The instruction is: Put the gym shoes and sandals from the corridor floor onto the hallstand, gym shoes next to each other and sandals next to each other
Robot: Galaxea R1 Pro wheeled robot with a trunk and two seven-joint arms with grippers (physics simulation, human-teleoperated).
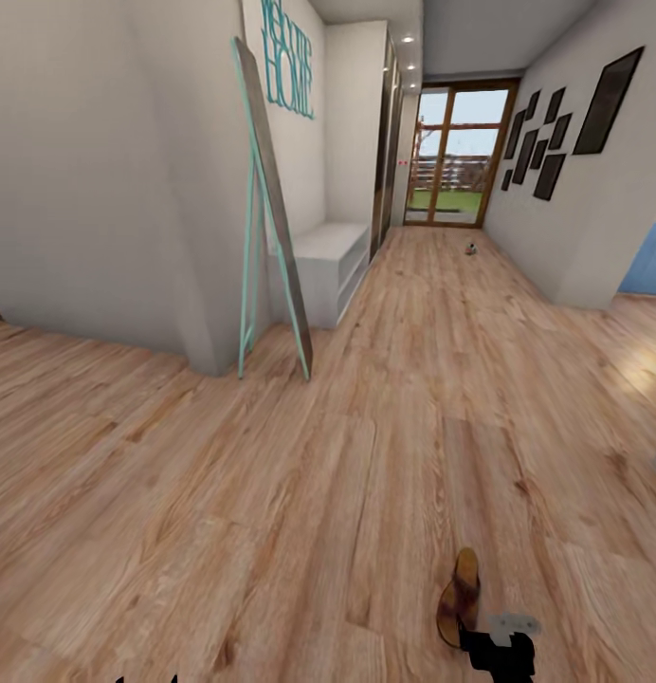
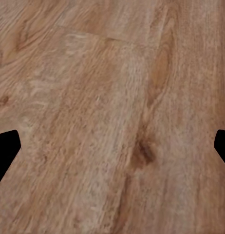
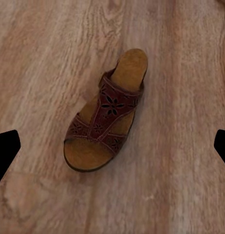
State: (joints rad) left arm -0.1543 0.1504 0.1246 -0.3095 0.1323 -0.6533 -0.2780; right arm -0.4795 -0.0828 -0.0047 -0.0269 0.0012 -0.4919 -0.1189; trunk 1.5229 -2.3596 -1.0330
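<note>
While the right gripper hangs open above the sandal on the near floor, it should drop straight down and pinch the strap middle.

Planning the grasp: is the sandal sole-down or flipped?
Sole-down: the sandal lies flat on the corridor floor, strap and footbed facing up.

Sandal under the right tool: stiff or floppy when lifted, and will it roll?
The sandal lies flat on its sole, so rolling seems unlikely. Its thick footbed probably stays fairly stiff; the cut-out strap looks softer and may flex. It likely slides on the smooth floor if nudged.
</note>
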